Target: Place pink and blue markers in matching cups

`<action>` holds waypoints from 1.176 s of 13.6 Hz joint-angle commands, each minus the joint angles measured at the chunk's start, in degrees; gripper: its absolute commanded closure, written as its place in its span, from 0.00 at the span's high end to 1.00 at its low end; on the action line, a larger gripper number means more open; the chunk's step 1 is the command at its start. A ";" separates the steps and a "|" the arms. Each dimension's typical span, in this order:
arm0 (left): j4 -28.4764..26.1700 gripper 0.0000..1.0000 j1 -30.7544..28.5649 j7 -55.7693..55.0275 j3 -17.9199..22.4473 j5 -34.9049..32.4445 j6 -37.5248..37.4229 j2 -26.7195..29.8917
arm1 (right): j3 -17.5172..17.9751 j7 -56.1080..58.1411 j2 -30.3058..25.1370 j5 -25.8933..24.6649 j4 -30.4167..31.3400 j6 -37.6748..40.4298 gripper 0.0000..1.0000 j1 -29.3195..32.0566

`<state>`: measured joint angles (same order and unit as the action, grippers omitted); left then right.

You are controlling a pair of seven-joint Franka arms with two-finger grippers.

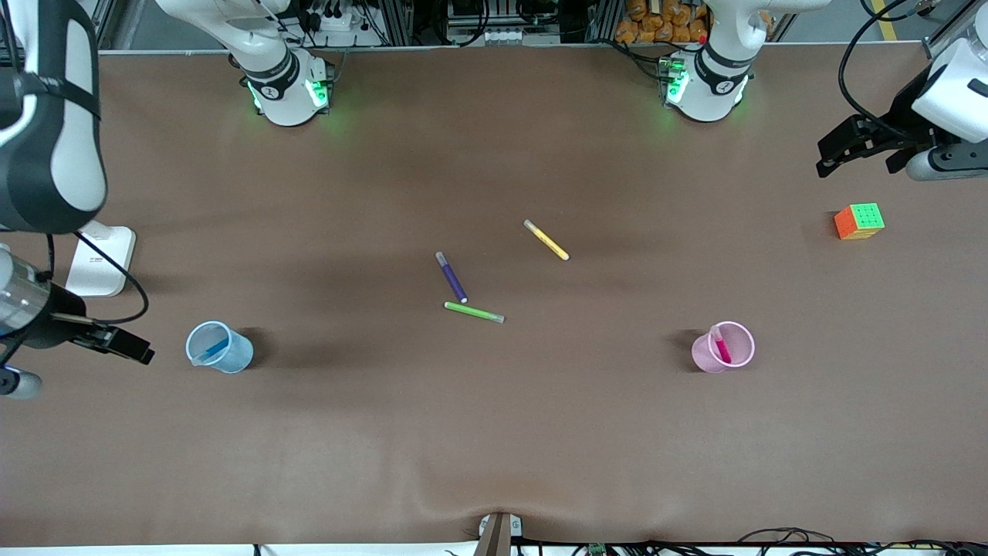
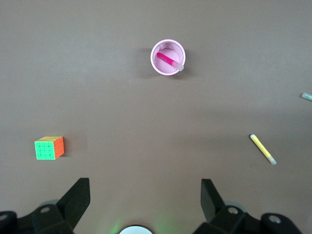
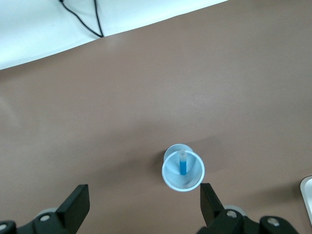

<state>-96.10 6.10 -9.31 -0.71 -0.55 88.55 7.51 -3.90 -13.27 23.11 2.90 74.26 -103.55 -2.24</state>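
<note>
The pink marker (image 1: 721, 345) stands in the pale pink cup (image 1: 724, 349) toward the left arm's end of the table; both also show in the left wrist view, marker (image 2: 168, 61) in cup (image 2: 161, 48). The blue marker (image 1: 213, 348) leans in the pale blue cup (image 1: 220, 347) toward the right arm's end; the right wrist view shows the marker (image 3: 183, 165) in the cup (image 3: 183, 173). My left gripper (image 1: 837, 150) is open and empty, raised near the table's end above the cube. My right gripper (image 1: 127, 346) is open and empty, beside the blue cup.
A purple pen (image 1: 451, 276), a lime-green pen (image 1: 474, 312) and a yellow pen (image 1: 546, 240) lie mid-table. A colour cube (image 1: 859, 221) sits near the left arm's end. A flat white base lies near the right arm's end.
</note>
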 commanded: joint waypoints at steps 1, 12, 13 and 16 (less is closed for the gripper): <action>-0.22 1.00 -0.73 -0.18 -1.30 -0.85 -1.53 0.84 | 3.03 0.62 -0.61 0.00 -3.91 8.67 1.00 2.59; -3.65 1.00 -2.94 -1.06 -4.12 -0.85 -1.89 4.53 | 1.88 3.07 -17.46 0.18 2.53 26.12 1.00 3.38; -3.74 1.00 -3.11 -1.23 -4.56 -0.77 -1.71 4.62 | 1.80 3.86 -19.66 0.18 5.43 25.86 1.00 3.55; -3.65 1.00 -3.29 -1.15 -4.47 -0.85 -1.19 4.62 | 1.44 4.22 -25.55 0.18 13.70 23.23 1.00 3.47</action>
<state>-98.26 3.81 -10.06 -4.38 -0.55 86.54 10.52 -2.94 -10.05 3.89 2.86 79.17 -77.38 0.38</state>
